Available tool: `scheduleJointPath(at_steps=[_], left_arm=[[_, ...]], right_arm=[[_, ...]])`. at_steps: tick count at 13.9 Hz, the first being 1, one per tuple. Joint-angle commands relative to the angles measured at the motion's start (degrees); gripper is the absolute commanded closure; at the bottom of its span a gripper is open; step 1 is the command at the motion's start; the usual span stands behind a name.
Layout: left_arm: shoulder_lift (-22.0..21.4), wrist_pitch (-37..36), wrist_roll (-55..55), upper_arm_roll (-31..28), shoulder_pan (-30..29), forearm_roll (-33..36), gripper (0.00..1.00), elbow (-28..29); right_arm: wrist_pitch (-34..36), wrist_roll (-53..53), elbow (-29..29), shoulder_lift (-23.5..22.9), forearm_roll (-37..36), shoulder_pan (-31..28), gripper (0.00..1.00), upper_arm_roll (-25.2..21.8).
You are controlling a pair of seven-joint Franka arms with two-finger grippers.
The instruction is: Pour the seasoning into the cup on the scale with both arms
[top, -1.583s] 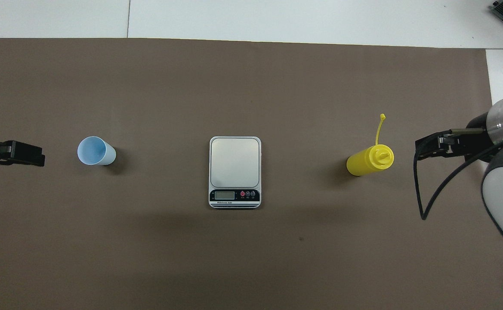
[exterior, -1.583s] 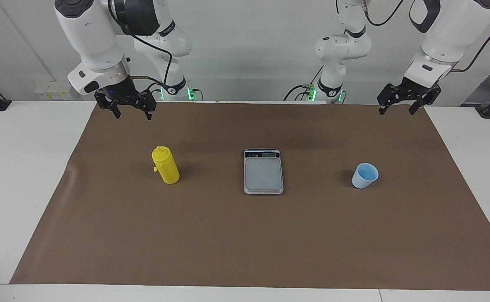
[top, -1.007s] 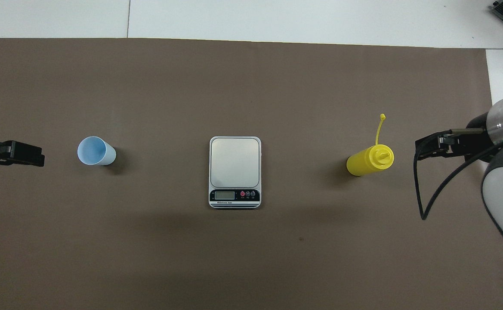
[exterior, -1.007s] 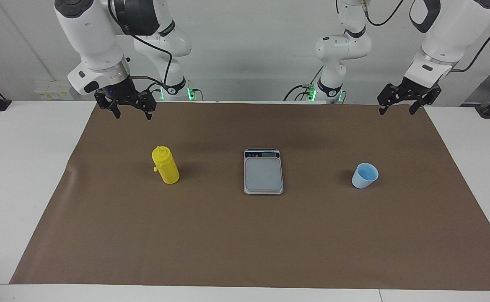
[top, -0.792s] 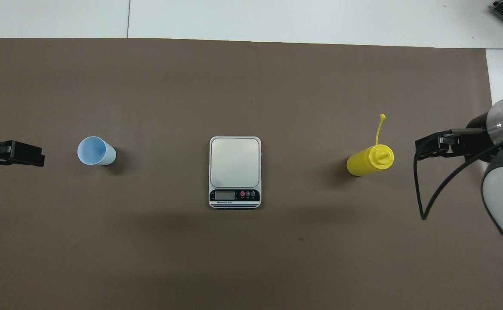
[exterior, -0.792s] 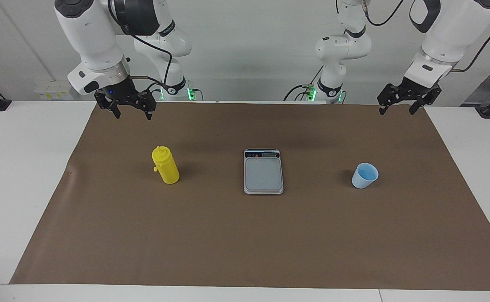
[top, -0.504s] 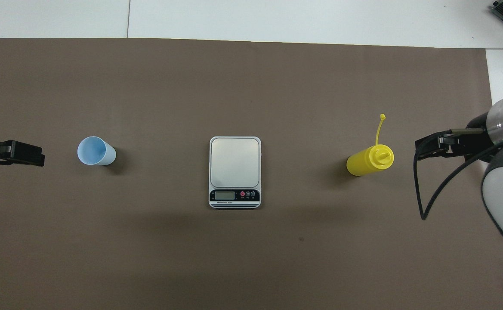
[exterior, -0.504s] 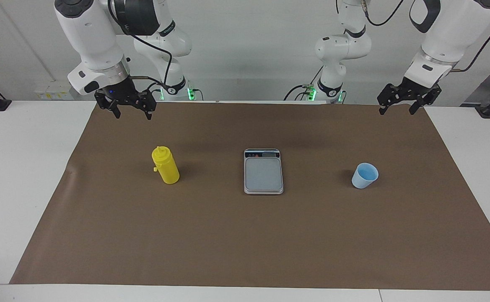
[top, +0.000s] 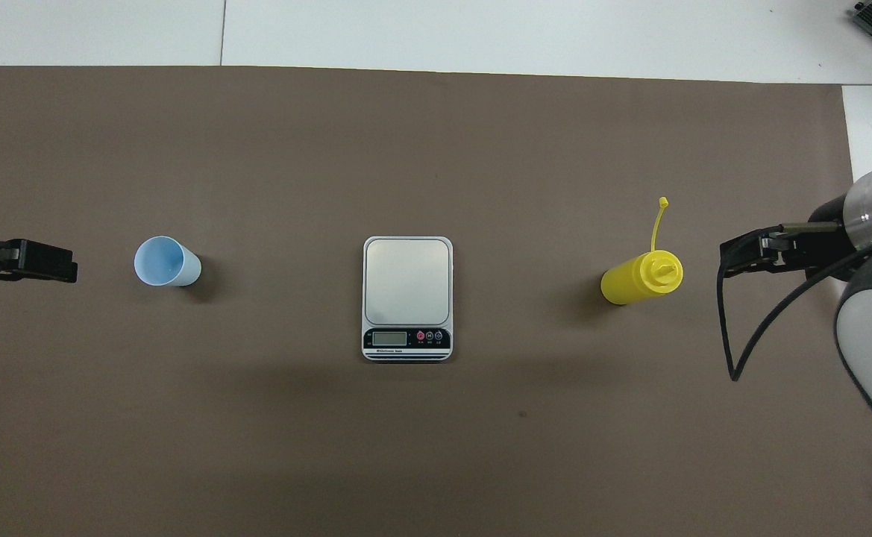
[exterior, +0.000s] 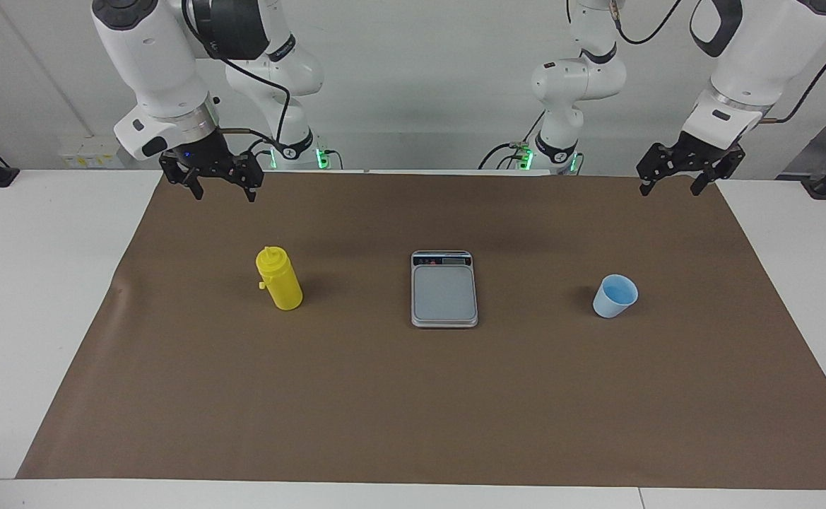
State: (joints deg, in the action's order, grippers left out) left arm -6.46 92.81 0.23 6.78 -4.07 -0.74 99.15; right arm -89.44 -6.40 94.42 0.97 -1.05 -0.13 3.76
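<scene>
Both our grippers, left [exterior: 680, 177] and right [exterior: 220, 185], spread, empty | small light-blue plastic cup [exterior: 615, 296] off flat silver-grey scale [exterior: 444, 291] | risk: we tip cup or tall yellow squeeze bottle [exterior: 279, 278]

White table [exterior: 45, 297], brown mat [exterior: 413, 396] on it; mat carries bottle [exterior: 280, 280], scale [exterior: 444, 290], cup [exterior: 615, 296].

Bare mat [exterior: 413, 396] around well-apart bottle [exterior: 280, 278], scale [exterior: 444, 289], cup [exterior: 615, 296].
</scene>
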Motion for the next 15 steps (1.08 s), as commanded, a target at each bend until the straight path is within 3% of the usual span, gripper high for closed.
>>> scheduleJointPath(at_steps=[1, 6, 12, 15], left_arm=[[3.63, 1.58, 1.26, -0.19, -0.68, -0.75, 0.0, -2.46], [10.31, 8.95, 1.26, -0.28, -2.51, -0.67, 0.0, -1.68], [9.98, 24.59, -0.66, -0.28, -3.93, -0.76, 0.0, 13.33], [9.97, 29.34, -6.53, -0.19, -3.49, -0.76, 0.0, 17.64]], right_arm=[[0.41, 1.12, 0.76, 0.79, -0.01, -0.39, 0.0, 0.19], [0.41, 1.12, 0.76, 0.79, -0.01, -0.39, 0.0, 0.19], [0.41, 1.12, 0.76, 0.79, -0.01, -0.39, 0.0, 0.19], [0.41, 1.12, 0.76, 0.79, -0.01, -0.48, 0.0, 0.28]])
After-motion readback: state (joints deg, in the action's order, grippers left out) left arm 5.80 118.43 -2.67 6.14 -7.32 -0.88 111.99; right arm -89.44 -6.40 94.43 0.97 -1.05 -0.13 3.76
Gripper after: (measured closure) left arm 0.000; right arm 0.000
